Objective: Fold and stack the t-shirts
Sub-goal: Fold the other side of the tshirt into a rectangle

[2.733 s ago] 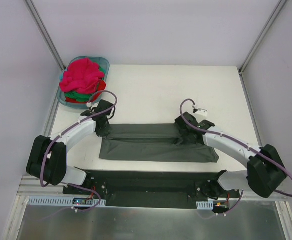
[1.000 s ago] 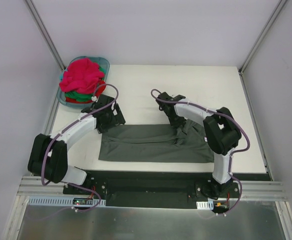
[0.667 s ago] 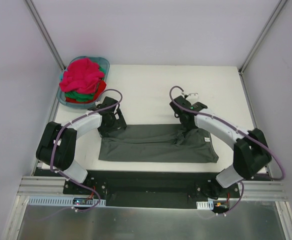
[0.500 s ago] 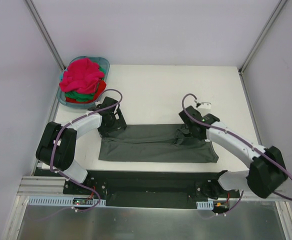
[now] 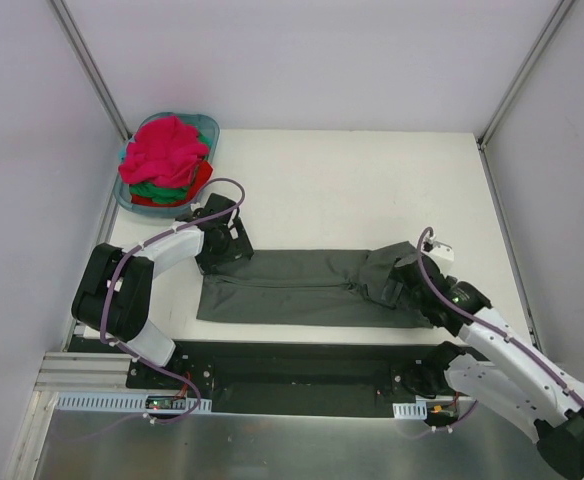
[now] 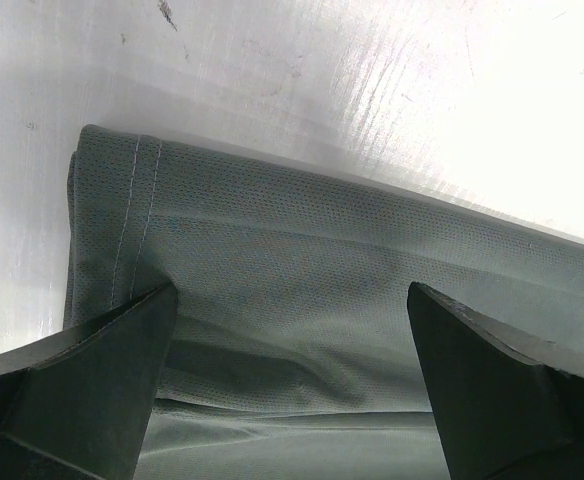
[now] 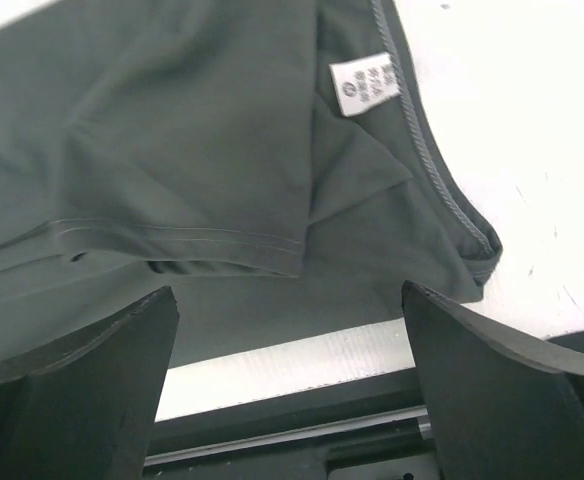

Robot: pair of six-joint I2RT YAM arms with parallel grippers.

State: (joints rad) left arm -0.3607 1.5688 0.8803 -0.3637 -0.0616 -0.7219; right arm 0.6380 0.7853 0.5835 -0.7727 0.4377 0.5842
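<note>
A dark charcoal t-shirt (image 5: 302, 288) lies on the white table, folded into a long flat strip. My left gripper (image 5: 227, 245) hovers open over its top-left corner. The left wrist view shows hemmed cloth (image 6: 302, 290) between the wide-apart fingers (image 6: 82, 390), with nothing pinched. My right gripper (image 5: 404, 285) stands open over the shirt's right end, holding nothing. In the right wrist view (image 7: 287, 390) the neck label (image 7: 364, 84) and a folded-over sleeve hem (image 7: 172, 235) show. A bright pink-red t-shirt (image 5: 167, 145) is heaped on green (image 5: 155, 187) and red (image 5: 200, 175) ones at the far left.
The heap sits in a teal plastic basket (image 5: 209, 122) at the table's back-left corner. A black mounting rail (image 5: 292, 365) runs along the near edge just below the shirt. Slanted frame posts (image 5: 92, 65) and pale walls close in both sides.
My right arm swung from the shirt's upper right toward the front right, and its jaws opened and let go of the cloth. The left arm shifted and came down a little, and its jaws opened.
</note>
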